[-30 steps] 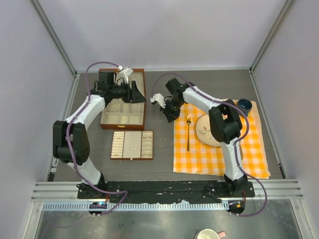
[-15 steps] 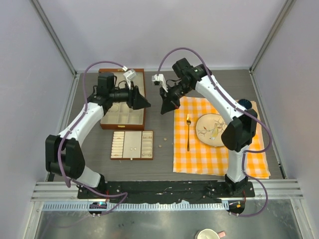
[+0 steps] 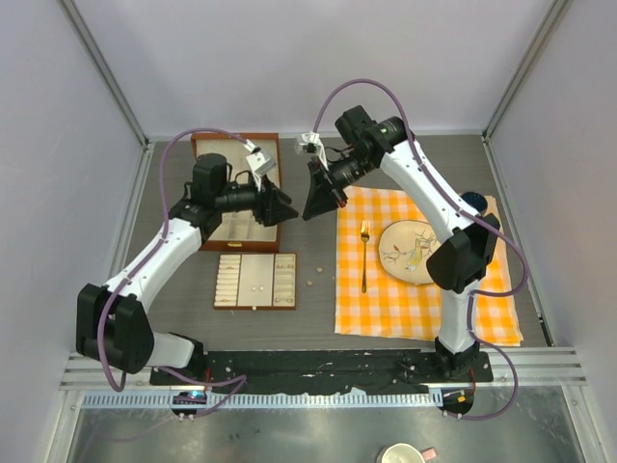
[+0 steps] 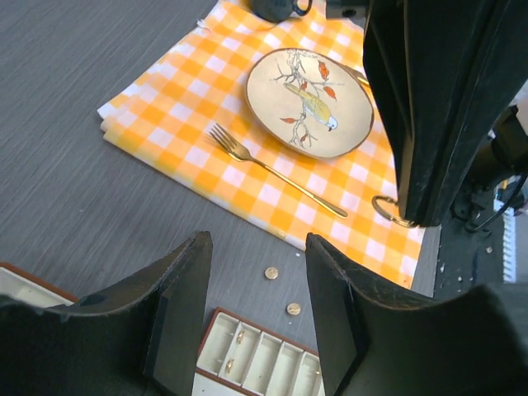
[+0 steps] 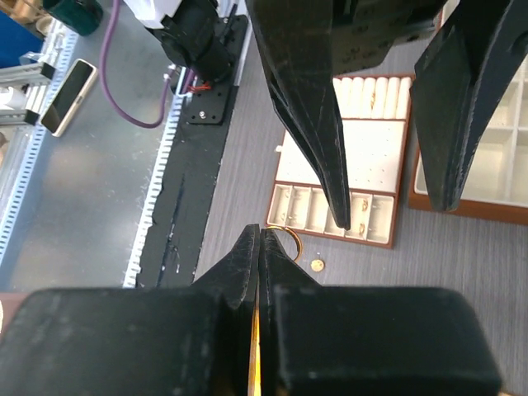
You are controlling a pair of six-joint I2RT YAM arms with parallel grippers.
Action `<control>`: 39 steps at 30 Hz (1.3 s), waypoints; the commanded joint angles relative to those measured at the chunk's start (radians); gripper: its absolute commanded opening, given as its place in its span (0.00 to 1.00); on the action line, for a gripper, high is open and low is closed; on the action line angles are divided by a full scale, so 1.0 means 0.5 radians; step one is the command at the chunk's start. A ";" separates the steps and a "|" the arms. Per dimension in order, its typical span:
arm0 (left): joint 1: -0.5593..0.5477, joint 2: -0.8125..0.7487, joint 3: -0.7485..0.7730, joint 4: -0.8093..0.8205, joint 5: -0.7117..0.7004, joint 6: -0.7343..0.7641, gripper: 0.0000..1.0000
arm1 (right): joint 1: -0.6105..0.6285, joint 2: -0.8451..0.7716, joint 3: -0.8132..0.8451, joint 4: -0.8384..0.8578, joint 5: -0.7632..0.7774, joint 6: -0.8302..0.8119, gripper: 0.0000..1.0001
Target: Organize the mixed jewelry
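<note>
The right pincer, clamped on the thin gold hoop at its tip, hangs over the middle of the bench facing the left pincer, whose fingers stand apart around nothing. This looks like a hand-over, so the left should close on the hoop's free arc before the right lets go. 2 gold studs lie on the dark grey bench just beside the slotted tray, a yellow checked cloth covers the right side, and plain grey walls surround it.

Yellow-and-white checked cloth, cream bird-painted plate, gold fork, gold studs
</note>
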 commanded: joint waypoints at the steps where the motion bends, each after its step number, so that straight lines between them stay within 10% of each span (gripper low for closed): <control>1: -0.014 -0.173 -0.163 0.345 0.004 0.094 0.54 | -0.008 -0.019 0.073 -0.333 -0.244 0.012 0.01; 21: -0.017 -0.180 -0.543 1.809 0.562 -0.670 0.68 | -0.014 -0.041 0.027 -0.333 -0.450 0.052 0.01; 39: -0.020 -0.177 -0.623 1.868 0.654 -0.449 0.73 | -0.014 -0.019 -0.001 -0.268 -0.459 0.147 0.01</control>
